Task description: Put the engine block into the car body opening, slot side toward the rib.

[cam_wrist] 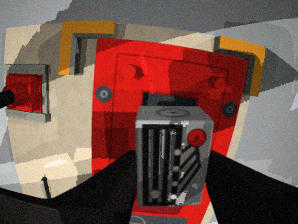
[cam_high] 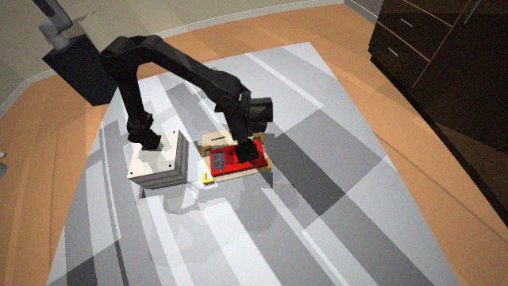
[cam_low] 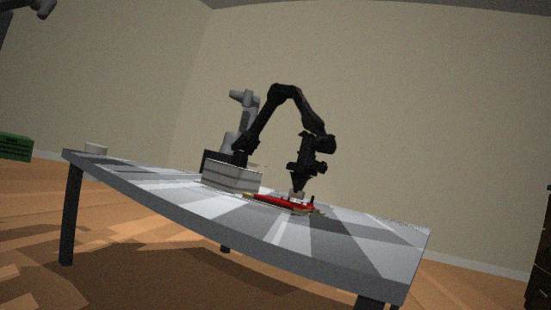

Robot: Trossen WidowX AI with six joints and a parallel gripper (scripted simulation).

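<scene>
The grey engine block (cam_wrist: 170,156) (cam_low: 296,194), with dark slots and a red cap, is held between my gripper's fingers (cam_high: 247,152) (cam_low: 297,189). The gripper is shut on it, straight above the red car body (cam_high: 226,160) (cam_low: 280,201) (cam_wrist: 120,83). The block hangs low over the body, near its opening. The opening and its rib are partly hidden under the block. The car body lies flat on a tan board (cam_high: 216,139) (cam_wrist: 33,143) with orange corner brackets (cam_wrist: 87,30) (cam_high: 205,150).
A small red part (cam_wrist: 25,92) sits in a holder at the board's left in the wrist view. The arm's pale base block (cam_high: 159,160) (cam_low: 232,176) stands left of the board. A yellow corner marker (cam_high: 207,178) is at the board's front left. A dark cabinet (cam_high: 444,59) stands far right.
</scene>
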